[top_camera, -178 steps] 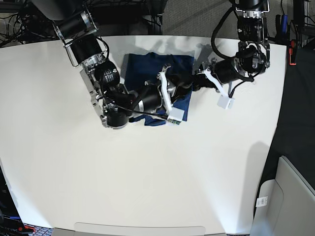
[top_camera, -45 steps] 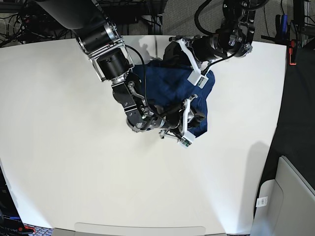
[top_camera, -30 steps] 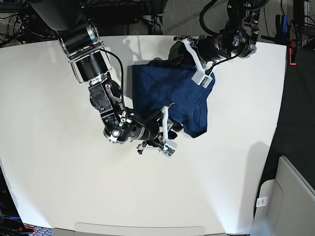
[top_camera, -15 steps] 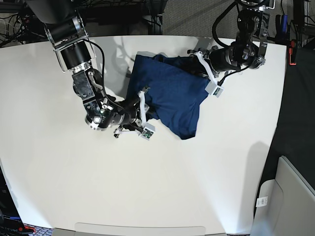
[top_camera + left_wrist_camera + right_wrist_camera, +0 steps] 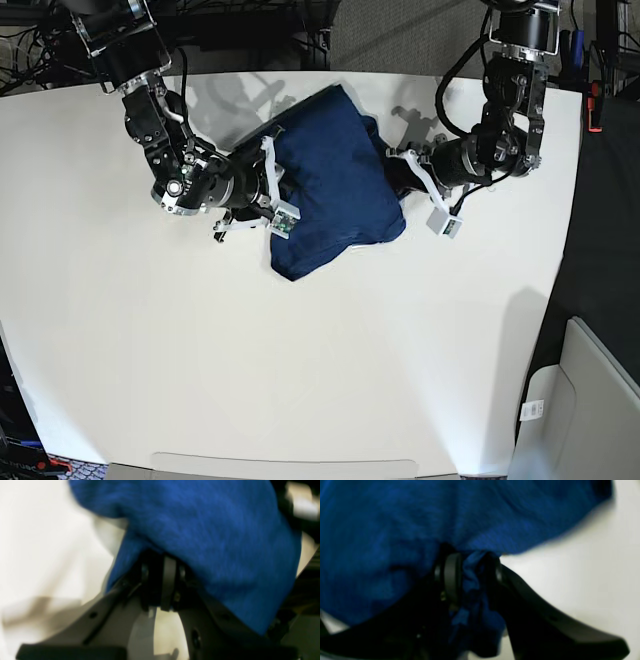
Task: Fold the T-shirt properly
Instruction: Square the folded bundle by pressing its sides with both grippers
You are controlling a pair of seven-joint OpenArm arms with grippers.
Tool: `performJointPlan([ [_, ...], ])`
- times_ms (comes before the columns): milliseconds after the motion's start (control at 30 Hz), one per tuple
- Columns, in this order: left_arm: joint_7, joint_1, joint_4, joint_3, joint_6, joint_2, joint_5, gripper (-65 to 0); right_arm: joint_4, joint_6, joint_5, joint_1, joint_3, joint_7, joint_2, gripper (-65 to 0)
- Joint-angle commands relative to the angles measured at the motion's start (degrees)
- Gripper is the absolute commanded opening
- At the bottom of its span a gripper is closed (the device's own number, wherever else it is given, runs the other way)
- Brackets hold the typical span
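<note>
While both grippers pinch opposite edges, the shirt (image 5: 335, 185) hangs stretched between them over the table (image 5: 300, 380) — a fold seems underway, and laying it flat comes next. Right gripper (image 5: 472, 577) is clamped on bunched cloth; left gripper (image 5: 162, 580) nearly closed on a thin edge — fabric drapes over it.

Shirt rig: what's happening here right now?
Both arms are working on the dark blue shirt, held up over the white table and not folded flat yet. The right claw is shut on a wad of fabric at one side. The left claw pinches the cloth at the opposite side, which drapes over it.
</note>
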Motion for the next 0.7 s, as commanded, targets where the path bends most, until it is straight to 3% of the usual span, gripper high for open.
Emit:
performJointPlan([
  [0, -0.99, -1.68, -0.29, -0.18, -0.13, 0.18, -0.35, -59.9, 1.58, 0.91, -0.12, -1.08, -0.13, -1.57, 1.06, -47.5],
  [200, -1.07, -3.61, -0.47, -0.35, -0.13, 0.44, -0.44, -59.9, 6.59, 0.91, -0.12, -4.24, 0.57, -1.48, 1.94, -47.5],
  [367, -0.55, -2.91, 3.93, -3.43, -0.13, 0.26, -0.52, -59.8, 6.68, 0.91, 1.02, -5.38, 5.94, -1.39, 1.59, -47.5],
  [667, 2.09, 4.56, 9.29, -14.51, -0.13, 0.53, -0.70, -59.6, 6.94, 0.91, 24.14, -6.70, 18.33, -1.39, 3.44, -47.5],
])
